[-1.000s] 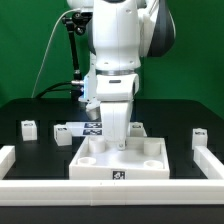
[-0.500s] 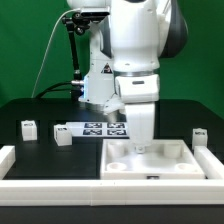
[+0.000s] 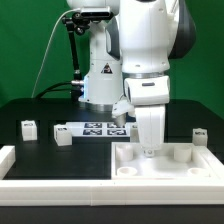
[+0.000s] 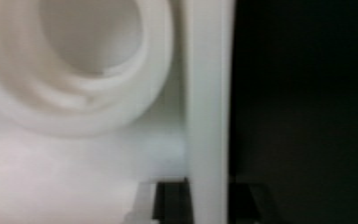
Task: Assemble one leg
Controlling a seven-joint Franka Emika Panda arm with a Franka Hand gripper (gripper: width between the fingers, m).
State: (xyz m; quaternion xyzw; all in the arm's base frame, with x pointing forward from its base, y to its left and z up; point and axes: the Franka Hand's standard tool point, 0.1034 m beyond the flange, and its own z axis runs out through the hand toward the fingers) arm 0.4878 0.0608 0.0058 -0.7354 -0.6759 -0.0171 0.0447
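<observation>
My gripper (image 3: 150,149) reaches down onto the far wall of the large white tray-shaped piece (image 3: 180,168), at the exterior view's right. In the wrist view the two dark fingers (image 4: 169,205) stand on either side of that thin white wall (image 4: 204,100), so the gripper (image 4: 206,200) is shut on it. A round socket (image 4: 78,60) of the tray shows at the upper left of that view. Four legs, small white posts with tags, stand loose on the black table: one at the far left (image 3: 28,127), one beside the marker board (image 3: 64,136), one partly hidden behind the gripper, one at the right (image 3: 199,137).
The marker board (image 3: 98,128) lies flat behind the tray, under the arm. A low white barrier (image 3: 55,186) runs along the table's front edge and turns up its left side (image 3: 7,156). The robot's base (image 3: 100,70) stands at the back.
The gripper has moved toward the exterior view's right, and the tray-shaped piece has slid with it from the middle of the table to the right side. The legs have not moved.
</observation>
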